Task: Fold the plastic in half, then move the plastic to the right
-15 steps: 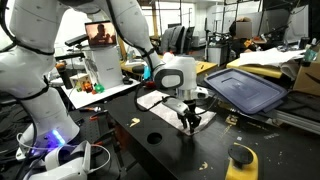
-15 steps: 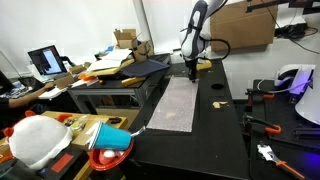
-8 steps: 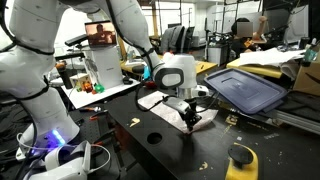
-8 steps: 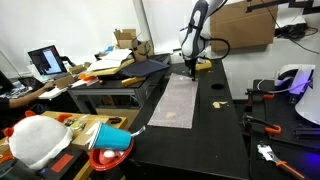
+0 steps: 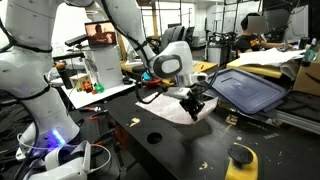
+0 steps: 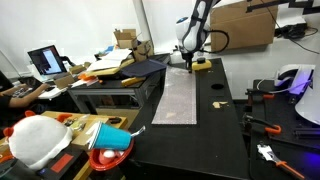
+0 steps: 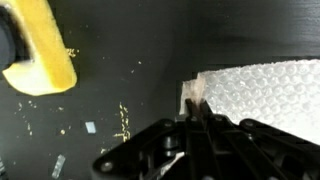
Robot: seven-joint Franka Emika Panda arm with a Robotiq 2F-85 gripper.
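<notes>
A long black tabletop fills the middle of a cluttered workshop. In an exterior view a plain white wall rises behind an open laptop on a crowded side bench, and a large brown cardboard box stands at the far end. In an exterior view a white side table carries small bottles, with a lit screen behind it, and a dark blue plastic tray lies tilted on a neighbouring bench.

A black tabletop carries a yellow sponge, with pale crumbs scattered near it. In an exterior view, a red bowl sits on a cluttered side bench, an open laptop glows farther back, and a cardboard box stands beyond. In an exterior view, a dark tray rests beside the tabletop.
</notes>
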